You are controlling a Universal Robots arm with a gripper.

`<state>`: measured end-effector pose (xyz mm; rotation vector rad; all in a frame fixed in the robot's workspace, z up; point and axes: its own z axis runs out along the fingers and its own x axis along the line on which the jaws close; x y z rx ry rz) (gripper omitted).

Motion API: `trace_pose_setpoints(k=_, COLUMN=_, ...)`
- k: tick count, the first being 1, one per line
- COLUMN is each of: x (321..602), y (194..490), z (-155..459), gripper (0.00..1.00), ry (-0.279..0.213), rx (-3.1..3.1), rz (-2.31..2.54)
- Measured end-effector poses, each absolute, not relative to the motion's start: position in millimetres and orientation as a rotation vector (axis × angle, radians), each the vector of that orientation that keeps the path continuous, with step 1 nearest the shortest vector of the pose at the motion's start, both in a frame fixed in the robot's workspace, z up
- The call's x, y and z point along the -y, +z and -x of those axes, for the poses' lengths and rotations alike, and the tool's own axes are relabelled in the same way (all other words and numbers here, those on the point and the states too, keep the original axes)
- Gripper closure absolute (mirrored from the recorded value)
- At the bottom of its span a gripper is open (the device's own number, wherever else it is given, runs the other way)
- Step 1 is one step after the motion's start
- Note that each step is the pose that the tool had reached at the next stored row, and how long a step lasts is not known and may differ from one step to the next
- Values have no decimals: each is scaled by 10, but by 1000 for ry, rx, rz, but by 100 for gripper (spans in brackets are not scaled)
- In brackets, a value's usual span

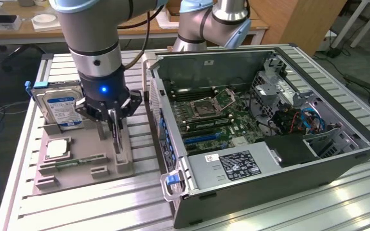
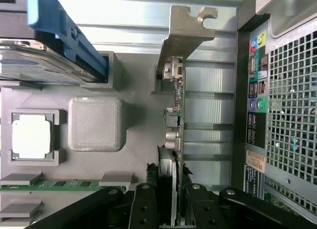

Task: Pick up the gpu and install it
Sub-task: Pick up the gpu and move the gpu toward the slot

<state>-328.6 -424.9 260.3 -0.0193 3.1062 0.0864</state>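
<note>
The gpu (image 1: 118, 143) hangs on edge above a slot at the right side of the grey parts tray (image 1: 82, 177), seen edge-on as a thin card. In the wrist view the gpu (image 2: 177, 110) runs away from the camera, its silver end bracket at the far end and its dark cooler close to the fingers. My gripper (image 1: 115, 131) is directly above it, and the black fingers (image 2: 146, 204) press on both faces of the card. The gripper (image 2: 171, 206) is shut on the gpu, which has been lifted out of its tray slot.
The tray also holds a hard drive (image 1: 59, 106) with a blue handle, a CPU (image 1: 56, 148) and a memory stick (image 1: 79, 162). The open computer case (image 1: 313, 159) lies at the exterior view's right with its motherboard (image 1: 217, 120) exposed. A second arm stands behind the case.
</note>
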Motion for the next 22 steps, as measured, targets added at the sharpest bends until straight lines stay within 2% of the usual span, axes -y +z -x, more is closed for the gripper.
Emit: trace_pose_setpoints(k=22, x=4249, y=2973, z=3289, gripper=73, ry=86, rx=-3106, rz=19)
